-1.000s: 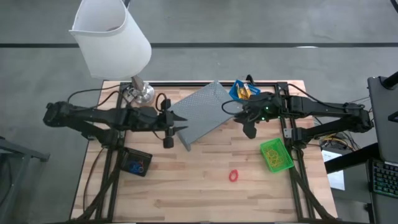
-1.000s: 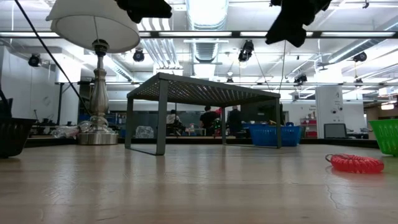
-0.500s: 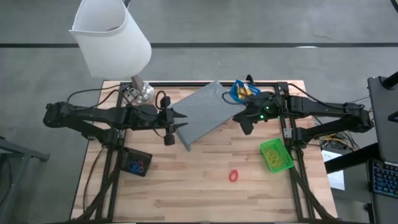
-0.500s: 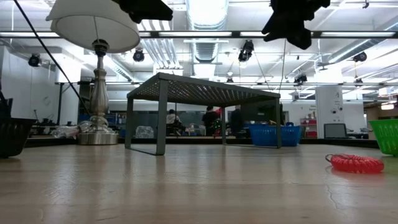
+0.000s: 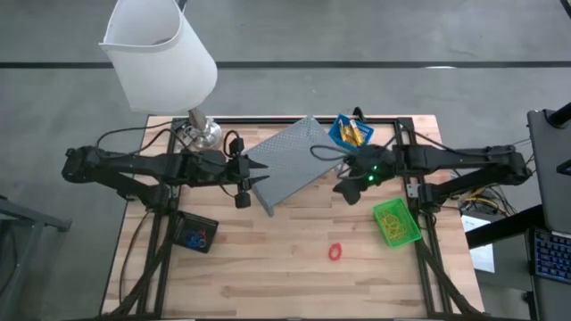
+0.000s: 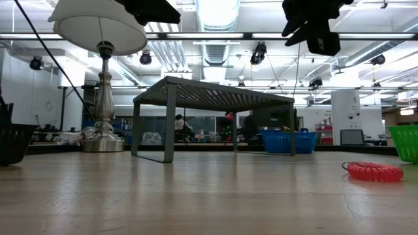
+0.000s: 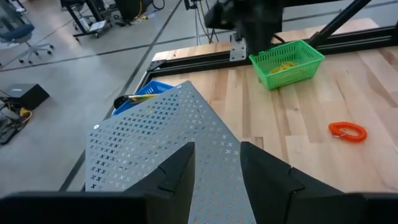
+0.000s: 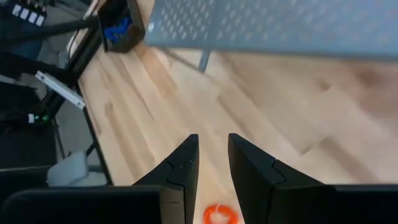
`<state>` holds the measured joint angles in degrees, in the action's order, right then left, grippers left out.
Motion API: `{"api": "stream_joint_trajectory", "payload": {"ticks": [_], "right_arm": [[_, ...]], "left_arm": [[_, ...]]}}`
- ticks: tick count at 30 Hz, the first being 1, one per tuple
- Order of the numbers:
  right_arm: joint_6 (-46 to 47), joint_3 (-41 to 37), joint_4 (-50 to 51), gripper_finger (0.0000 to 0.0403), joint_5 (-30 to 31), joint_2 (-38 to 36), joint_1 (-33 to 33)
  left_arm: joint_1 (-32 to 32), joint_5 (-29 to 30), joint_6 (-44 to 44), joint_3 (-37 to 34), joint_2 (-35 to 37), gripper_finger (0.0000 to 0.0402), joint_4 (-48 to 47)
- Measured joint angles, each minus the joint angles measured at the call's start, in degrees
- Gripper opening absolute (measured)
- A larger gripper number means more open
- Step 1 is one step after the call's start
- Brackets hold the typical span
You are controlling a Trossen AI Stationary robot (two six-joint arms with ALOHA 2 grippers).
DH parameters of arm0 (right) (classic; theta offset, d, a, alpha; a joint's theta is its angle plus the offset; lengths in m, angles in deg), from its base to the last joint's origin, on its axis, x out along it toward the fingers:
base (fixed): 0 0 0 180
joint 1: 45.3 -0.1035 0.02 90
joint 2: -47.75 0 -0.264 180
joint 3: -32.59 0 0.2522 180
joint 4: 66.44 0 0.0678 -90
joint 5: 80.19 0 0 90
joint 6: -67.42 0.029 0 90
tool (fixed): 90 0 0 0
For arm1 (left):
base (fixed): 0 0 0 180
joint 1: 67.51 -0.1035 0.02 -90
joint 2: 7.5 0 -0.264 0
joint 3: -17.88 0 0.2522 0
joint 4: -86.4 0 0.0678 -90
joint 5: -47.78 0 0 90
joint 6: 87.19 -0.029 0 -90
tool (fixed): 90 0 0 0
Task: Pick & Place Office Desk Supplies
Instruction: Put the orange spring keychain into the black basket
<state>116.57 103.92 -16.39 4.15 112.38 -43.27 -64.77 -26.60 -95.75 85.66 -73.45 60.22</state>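
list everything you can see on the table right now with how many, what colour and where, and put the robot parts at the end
Table: one, light wood, under everything.
Lamp: one, white shade on a metal base, far left corner.
Perforated shelf: one, grey metal, far centre.
Blue bin: one, far right, yellow pieces inside.
Green bin: one, right edge, yellow pieces inside.
Black bin: one, left side, small blue and red loops inside.
Coiled loop: one, red, loose on the wood, centre right.
Left gripper: one, dark, over the shelf's left end, fingers apart, empty.
Right gripper: one, dark, between shelf and green bin, fingers slightly apart, empty.
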Motion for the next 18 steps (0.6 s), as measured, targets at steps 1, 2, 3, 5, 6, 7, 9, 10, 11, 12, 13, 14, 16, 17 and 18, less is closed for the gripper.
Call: {"api": "stream_joint_trajectory", "payload": {"ticks": [1,2,3,5,6,7,9,10,11,12,13,14,16,17,18], "right_arm": [[1.09,0.0,-0.07,0.0084,-0.17,0.67,-0.76],[2.21,0.0,-0.04,0.0084,-0.43,1.17,-1.53],[3.31,0.0,-0.01,0.0084,-0.63,1.76,-2.3],[5.65,0.02,-0.05,0.0084,-0.65,3.15,-4.08],[6.91,0.02,0.17,0.0084,-0.65,3.82,-4.99],[8.18,0.02,0.55,0.0084,-0.7,4.55,-5.92],[11.37,0.02,1.7,0.0084,-0.94,5.92,-7.71],[13.13,0.02,2.67,0.0084,-0.97,6.66,-8.43],[14.96,0.02,3.97,0.0084,-0.97,7.44,-9.15],[16.78,0.02,5.33,0.0084,-0.93,8.25,-9.95],[18.28,0.02,6.62,0.0084,-0.89,8.98,-10.63],[19.33,0.02,8.03,0.0084,-0.86,9.78,-11.31],[19.89,0.02,10.59,0.0084,-0.79,11.59,-12.6],[19.93,0.02,11.68,0.0084,-0.5,12.65,-13.19],[19.93,0.02,12.73,0.0084,-0.02,13.9,-13.75]], "left_arm": [[0.0,0.0,0.0,0.0,0.0,0.0134,-0.09],[0.0,0.0,0.0,0.0,0.0,0.0134,-0.26],[0.0,0.0,0.01,0.0,0.0,0.0134,-0.51],[0.0,0.0,0.02,0.0,0.0,0.0134,-0.87],[0.0,0.0,0.02,0.0,0.0,0.0134,-1.09],[0.0,-0.01,0.02,0.0,0.0,0.0134,-1.29],[0.0,0.0,0.02,0.0,0.0,0.0134,-1.32],[0.0,0.0,0.02,0.0,0.0,0.0134,-1.32],[0.0,0.0,0.02,0.01,0.0,0.0134,-1.33],[0.0,0.0,0.02,0.01,0.0,0.0134,-1.34],[0.0,0.0,0.02,0.01,0.0,0.0134,-1.34],[0.0,0.0,0.03,0.02,0.0,0.0134,-1.34],[0.0,0.0,0.04,0.02,0.0,0.0134,-1.42],[0.0,-0.01,0.04,0.0,0.0,0.0134,-1.61],[0.0,-0.02,0.04,0.02,0.0,0.0134,-1.74]]}}
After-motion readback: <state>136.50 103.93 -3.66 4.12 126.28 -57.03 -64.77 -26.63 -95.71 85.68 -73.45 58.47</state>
